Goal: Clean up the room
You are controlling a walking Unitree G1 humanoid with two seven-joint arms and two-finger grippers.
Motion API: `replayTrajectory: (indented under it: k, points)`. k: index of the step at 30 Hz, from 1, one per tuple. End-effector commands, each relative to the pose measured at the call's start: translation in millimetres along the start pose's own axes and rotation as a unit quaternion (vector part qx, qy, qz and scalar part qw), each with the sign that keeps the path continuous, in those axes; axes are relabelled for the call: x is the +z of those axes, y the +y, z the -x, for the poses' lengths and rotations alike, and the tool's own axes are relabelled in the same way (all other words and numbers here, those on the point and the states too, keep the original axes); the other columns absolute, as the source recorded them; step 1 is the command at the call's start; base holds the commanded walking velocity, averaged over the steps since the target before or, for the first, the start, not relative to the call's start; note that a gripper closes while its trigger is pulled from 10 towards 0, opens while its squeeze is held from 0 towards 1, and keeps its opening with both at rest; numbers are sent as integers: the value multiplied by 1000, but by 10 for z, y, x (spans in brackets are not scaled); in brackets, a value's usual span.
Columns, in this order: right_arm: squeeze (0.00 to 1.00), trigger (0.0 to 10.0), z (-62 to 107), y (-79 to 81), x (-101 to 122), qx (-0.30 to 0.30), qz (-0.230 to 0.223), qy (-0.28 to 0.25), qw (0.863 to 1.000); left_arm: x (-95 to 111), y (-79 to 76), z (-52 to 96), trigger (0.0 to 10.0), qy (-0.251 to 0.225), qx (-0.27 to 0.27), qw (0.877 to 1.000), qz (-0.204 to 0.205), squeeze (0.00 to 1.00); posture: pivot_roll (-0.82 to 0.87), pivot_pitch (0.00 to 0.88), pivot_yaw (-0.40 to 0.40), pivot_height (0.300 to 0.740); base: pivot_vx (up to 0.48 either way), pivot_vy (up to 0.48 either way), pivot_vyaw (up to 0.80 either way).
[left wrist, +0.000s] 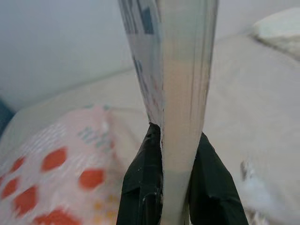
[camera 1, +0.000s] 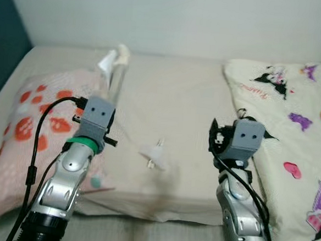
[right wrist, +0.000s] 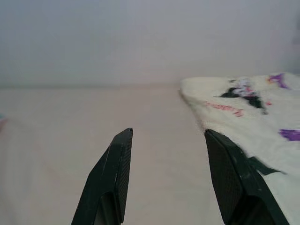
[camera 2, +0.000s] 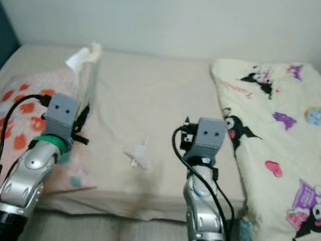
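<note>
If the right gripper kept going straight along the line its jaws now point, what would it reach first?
The right gripper, jaws open and holding nothing, points over the beige sheet toward the pale wall. The way looks free until the wall; the cartoon-print blanket lies just off to one side. Depth is hard to judge.

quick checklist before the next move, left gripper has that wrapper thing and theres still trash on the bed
1. Left gripper shut on the plastic wrapper: ok, fingers pinch its lower end.
2. Wrapper lifted off the bed: ok, it stands upright above the floral pillow.
3. Right gripper free for a pickup: ok, open and empty.
4. Small white scrap reachable: ok, it lies on the sheet between the two arms.
5. Cartoon-print blanket apart from the right gripper: ok, off to the side.
6. Bin for the trash: cannot tell.
</note>
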State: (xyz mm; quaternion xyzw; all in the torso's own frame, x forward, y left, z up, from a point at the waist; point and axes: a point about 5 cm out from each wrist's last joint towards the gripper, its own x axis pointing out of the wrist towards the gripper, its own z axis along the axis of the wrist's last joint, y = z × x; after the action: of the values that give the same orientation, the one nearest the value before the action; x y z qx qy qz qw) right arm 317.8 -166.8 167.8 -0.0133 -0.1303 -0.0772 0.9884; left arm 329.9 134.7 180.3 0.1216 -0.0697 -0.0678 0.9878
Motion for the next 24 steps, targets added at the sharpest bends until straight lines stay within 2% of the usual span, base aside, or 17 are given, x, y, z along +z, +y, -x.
replayTrajectory:
  k: [1,8,10,12,13,15,16,17,19,21,22,23,24]
  points:
    - [0,10000,38,8,-53,0,2,10,1000,-4,-18,33,10000,-4,-7,1000,-6,0,-55,97,64,740,0,0,0]
    - [0,10000,40,8,-51,0,4,10,1000,-36,-75,64,10000,3,-39,999,-11,0,-55,97,64,740,0,0,0]
    - [0,10000,40,11,-52,0,4,10,1000,-53,-94,79,10000,4,-51,998,-22,0,-52,100,62,740,0,0,0]
    - [0,10000,45,16,-60,2,4,12,1000,-98,-101,100,10000,10,-68,996,-56,0,-52,101,60,740,0,0,0]
    - [0,10000,45,16,-60,2,4,12,1000,-98,-101,100,10000,10,-68,996,-56,0,-52,101,60,740,0,0,0]
    - [0,10000,56,24,-73,6,4,14,1000,-154,-66,117,10000,12,-83,990,-113,0,-52,101,60,740,0,0,0]
    - [0,10000,56,24,-73,6,4,14,1000,-154,-66,117,10000,12,-83,990,-113,0,-52,101,60,740,0,0,0]
    - [0,10000,60,27,-77,7,4,15,1000,-173,-50,123,10000,12,-88,987,-134,0,-52,101,60,740,0,0,0]
    - [0,10000,77,39,-86,16,2,18,1000,-261,33,151,10000,12,-100,965,-242,0,-48,110,51,740,0,0,0]
    - [0,10000,89,55,-90,25,1,20,1000,-351,141,167,10000,25,-97,945,-313,0,-48,114,50,740,0,0,0]
    - [0,10000,89,55,-90,25,1,20,1000,-351,141,167,10000,25,-97,945,-313,0,-48,114,50,740,0,0,0]
    - [0,10000,95,66,-93,30,-1,21,999,-409,218,171,10000,40,-88,933,-346,0,-47,117,49,740,0,0,0]
    - [0,10000,95,66,-93,30,-1,21,999,-409,218,171,10000,40,-88,933,-346,0,-47,117,49,740,0,0,0]
